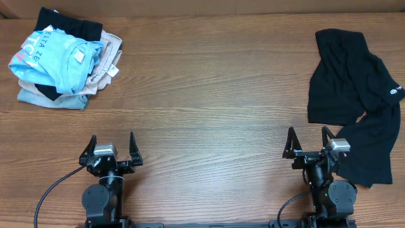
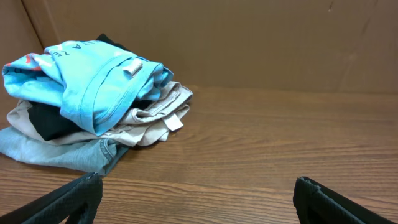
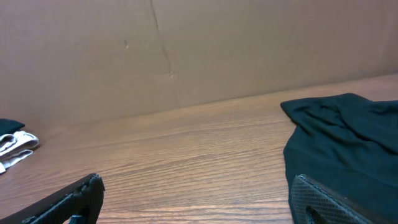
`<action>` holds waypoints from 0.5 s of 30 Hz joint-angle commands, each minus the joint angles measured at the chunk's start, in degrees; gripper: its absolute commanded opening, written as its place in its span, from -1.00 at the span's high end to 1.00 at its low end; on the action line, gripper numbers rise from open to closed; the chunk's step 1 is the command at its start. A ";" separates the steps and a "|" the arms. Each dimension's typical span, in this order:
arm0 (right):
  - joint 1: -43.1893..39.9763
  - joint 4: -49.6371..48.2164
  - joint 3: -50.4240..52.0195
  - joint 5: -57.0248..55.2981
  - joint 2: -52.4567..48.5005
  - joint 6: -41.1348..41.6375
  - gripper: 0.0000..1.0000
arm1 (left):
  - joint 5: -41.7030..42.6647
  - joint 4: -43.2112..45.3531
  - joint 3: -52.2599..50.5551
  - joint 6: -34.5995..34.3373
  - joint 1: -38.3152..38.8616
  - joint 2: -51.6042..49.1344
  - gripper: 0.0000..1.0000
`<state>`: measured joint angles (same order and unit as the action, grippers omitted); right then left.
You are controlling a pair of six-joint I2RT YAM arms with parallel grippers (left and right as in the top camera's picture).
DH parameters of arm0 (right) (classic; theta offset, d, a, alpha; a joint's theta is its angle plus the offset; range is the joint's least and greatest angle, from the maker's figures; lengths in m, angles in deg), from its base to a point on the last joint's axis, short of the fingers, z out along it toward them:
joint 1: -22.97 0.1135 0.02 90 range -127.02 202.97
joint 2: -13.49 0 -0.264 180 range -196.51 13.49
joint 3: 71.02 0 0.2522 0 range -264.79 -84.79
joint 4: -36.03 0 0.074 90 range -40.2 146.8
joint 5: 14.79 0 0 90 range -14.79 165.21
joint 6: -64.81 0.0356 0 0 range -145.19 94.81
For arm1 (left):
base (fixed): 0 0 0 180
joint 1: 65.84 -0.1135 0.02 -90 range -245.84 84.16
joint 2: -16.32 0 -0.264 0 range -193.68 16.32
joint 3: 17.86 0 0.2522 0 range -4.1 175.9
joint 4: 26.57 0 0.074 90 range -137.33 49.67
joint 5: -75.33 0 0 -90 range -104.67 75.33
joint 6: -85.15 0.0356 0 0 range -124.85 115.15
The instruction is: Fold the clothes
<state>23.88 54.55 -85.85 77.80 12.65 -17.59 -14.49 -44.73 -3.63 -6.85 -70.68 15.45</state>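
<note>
Far left on the table (image 1: 209, 95): a heap with a light blue tee (image 1: 57, 57) on top and beige garments (image 1: 104, 66) under and beside it. The left wrist view gives this heap side-on; a grey-blue garment (image 2: 56, 152) lies flat at the bottom and a white tag (image 2: 174, 124) hangs off the beige. It also shows a cardboard wall (image 2: 249, 43) behind, which the overhead view barely shows.

Left gripper (image 1: 112, 137): near edge, left of centre, jaws spread wide, nothing between them, well apart from the heap.

Right gripper (image 1: 308, 132): near edge, right side, jaws likewise released and holding nothing. Its right finger sits just beside the hem of the black shirt (image 1: 354, 88); they do not touch.

The black shirt lies crumpled at the far right of the table, unfolded, running from the far edge toward the near edge. Only the overhead view shows its white logo (image 1: 395, 93), at the right edge. The right wrist view catches just a wrinkled dark part at right.
</note>
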 commanded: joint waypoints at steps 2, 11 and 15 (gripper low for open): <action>0.35 -0.39 0.59 0.04 0.68 -0.20 -1.00 | -0.33 0.11 -0.20 -0.37 0.33 0.48 -0.99; 0.37 -6.91 0.57 0.11 0.68 -0.20 -1.00 | 2.64 4.70 -0.20 -0.37 0.33 0.48 -0.99; 0.37 -8.55 -0.22 0.11 0.68 -0.22 -1.00 | 2.67 7.61 -0.17 -0.37 0.33 0.48 -1.00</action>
<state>23.86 46.51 -85.85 77.80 12.65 -17.63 -12.87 -38.46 -3.63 -6.85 -70.68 15.45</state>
